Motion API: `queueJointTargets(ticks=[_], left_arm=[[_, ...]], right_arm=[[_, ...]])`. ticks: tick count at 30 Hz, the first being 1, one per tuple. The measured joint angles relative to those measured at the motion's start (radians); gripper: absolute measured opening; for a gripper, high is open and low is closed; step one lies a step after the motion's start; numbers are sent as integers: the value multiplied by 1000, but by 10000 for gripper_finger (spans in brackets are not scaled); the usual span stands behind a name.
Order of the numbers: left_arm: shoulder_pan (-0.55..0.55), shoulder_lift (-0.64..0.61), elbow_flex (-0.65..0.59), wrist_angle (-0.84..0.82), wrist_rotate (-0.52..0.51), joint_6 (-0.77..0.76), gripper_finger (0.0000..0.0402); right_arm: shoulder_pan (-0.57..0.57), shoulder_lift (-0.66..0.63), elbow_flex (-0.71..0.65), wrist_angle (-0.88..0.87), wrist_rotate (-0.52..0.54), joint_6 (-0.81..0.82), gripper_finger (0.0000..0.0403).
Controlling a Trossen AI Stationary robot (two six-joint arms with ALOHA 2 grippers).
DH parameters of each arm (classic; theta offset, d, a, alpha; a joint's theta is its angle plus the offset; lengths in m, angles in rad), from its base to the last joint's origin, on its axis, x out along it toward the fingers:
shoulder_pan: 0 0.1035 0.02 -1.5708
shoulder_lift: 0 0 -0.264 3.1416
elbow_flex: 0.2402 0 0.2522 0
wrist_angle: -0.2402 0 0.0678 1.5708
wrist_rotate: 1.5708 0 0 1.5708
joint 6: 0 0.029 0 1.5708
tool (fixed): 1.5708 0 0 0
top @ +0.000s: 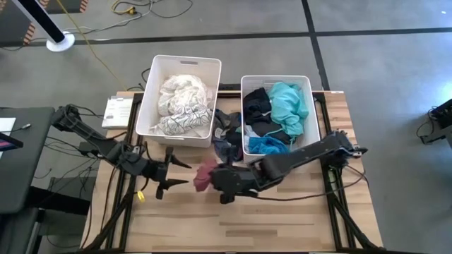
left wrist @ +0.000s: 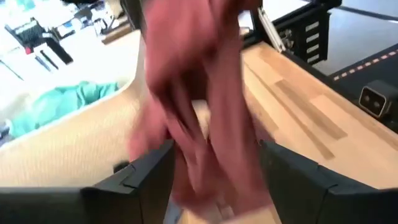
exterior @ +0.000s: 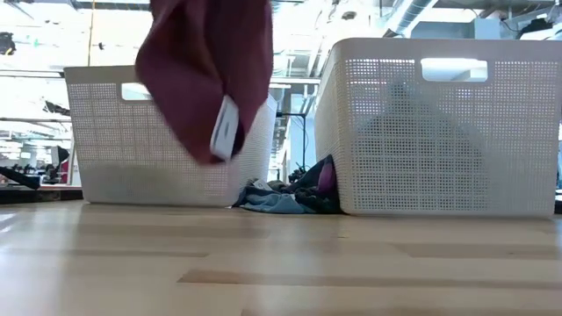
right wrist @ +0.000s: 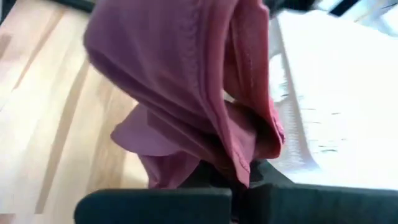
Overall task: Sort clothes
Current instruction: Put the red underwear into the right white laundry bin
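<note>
Bench [top: 282, 219]: pale wood, carrying two white bins side by side at the far edge.
Left bin [top: 147, 106]: filled with white and cream clothes [top: 185, 102], some patterned.
Right bin [top: 308, 106]: filled with dark and teal clothes [top: 277, 113].
Loose pile [top: 224, 137]: grey and navy pieces on the bench between the bins, not yet sorted.
Right arm: reaching across from the right side toward the middle of the bench.
Left arm: reaching in from the left edge, ending just beside the maroon piece.
Maroon garment [top: 206, 175]: lifted off the bench, hanging in folds in front of the bins, white tag showing in the low view.
Right hand [top: 224, 180]: clenched on the maroon garment, gripping a bunched edge near a seam.
Left hand [top: 169, 174]: released, fingers spread wide, garment hanging between them but not pinched.
Handling: light, limp, drapes and swings; likely to slip from a thin pinch, so best taken at a thick fold or seam.
Likely destination: right bin, with the dark colours.
</note>
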State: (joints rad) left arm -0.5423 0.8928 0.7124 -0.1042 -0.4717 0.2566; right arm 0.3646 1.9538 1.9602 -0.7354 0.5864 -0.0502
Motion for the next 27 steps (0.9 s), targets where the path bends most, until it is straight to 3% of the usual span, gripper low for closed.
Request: queueJointTargets(ticks=[8,27], left_arm=[[0,23,-8,-93,9,-109,224],[-15,131,-51,-89,106,-224,223]], right_arm=[[42,-124,1,-84,205,-1,0],[25,-310,1,-268,439,31,0]])
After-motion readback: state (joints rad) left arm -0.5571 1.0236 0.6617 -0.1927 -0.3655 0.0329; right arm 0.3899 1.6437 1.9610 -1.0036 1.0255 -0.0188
